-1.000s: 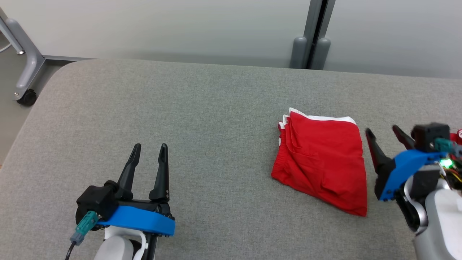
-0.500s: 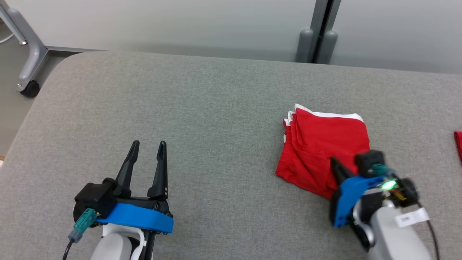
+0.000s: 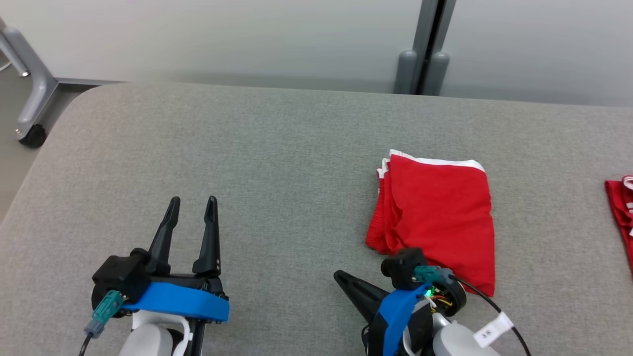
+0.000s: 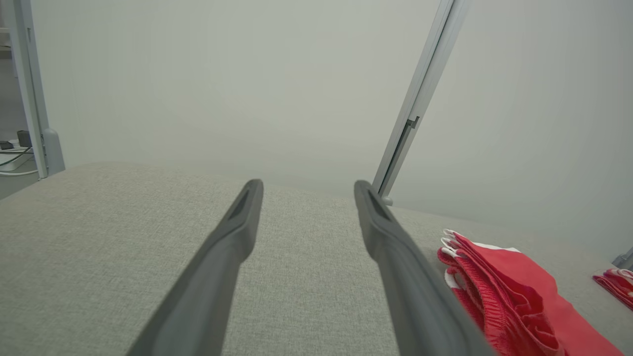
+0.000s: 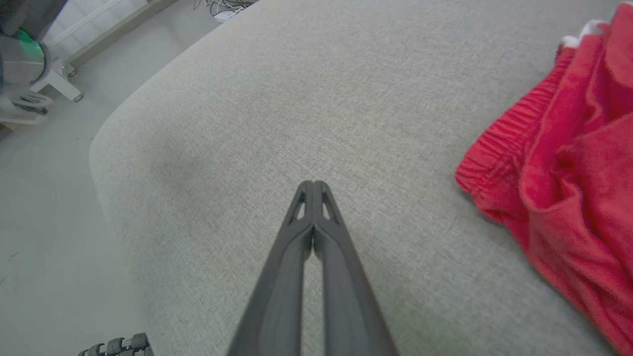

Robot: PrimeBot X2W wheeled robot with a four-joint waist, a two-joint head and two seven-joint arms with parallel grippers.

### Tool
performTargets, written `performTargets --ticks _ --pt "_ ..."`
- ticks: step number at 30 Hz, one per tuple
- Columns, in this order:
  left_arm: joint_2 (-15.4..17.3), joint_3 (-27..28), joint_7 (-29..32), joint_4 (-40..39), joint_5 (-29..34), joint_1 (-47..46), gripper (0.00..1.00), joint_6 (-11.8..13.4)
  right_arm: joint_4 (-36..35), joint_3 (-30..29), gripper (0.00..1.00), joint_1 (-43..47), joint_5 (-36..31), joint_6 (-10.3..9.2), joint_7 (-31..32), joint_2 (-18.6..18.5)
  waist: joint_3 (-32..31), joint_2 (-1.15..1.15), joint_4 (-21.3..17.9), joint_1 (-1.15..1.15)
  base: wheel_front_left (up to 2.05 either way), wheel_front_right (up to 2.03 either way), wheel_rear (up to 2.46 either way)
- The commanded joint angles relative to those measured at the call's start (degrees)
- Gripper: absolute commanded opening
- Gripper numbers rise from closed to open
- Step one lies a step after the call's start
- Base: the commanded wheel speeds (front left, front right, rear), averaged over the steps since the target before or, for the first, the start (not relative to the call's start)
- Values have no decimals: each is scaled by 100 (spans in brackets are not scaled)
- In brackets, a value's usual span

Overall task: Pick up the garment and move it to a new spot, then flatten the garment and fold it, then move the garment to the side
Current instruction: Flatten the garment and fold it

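Observation:
The garment (image 3: 440,217) is red with white trim and lies folded on the right half of the grey table (image 3: 277,148); it also shows in the left wrist view (image 4: 504,291) and the right wrist view (image 5: 568,188). My right gripper (image 3: 341,277) sits just in front of the garment's near-left corner, pointing left and away from it. Its fingers are pressed together (image 5: 313,184) with nothing between them. My left gripper (image 3: 193,200) rests at the lower left, open and empty (image 4: 307,185), well clear of the garment.
A second red cloth (image 3: 620,212) lies at the table's right edge. A grey post (image 3: 420,64) stands behind the table against the pale wall. A wheeled metal leg (image 3: 29,113) stands on the floor off the table's rounded left corner.
My right gripper has shut and swung from the garment's right side, across its near edge, to its near-left corner, now pointing left. The left gripper stayed put; the camera shifted slightly.

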Motion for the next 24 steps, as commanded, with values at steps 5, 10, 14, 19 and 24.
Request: performTargets --ticks 5,10,14,19,24 --pt "-16 204 -21 -43 51 116 100 -8 -820 -233 93 344 329 2 -456 -284 -112 0 -206 0 0 0 0" --pt "-25 468 -20 -72 121 245 100 -7 -1494 -1235 100 705 37 2 -1104 -337 -250 0 -446 0 0 0 0" --pt "-31 649 -20 -96 202 372 100 -5 -1793 -2157 100 1029 -364 2 -1324 -224 -371 0 -610 0 0 0 0" --pt "-37 832 -20 -108 340 541 100 10 -1906 -3121 100 1348 -882 2 -1279 -110 -520 0 -767 0 0 0 0" --pt "27 931 -20 -21 501 689 100 21 -1843 -3719 100 1509 -1249 2 -1094 -35 -627 0 -892 0 0 0 0"
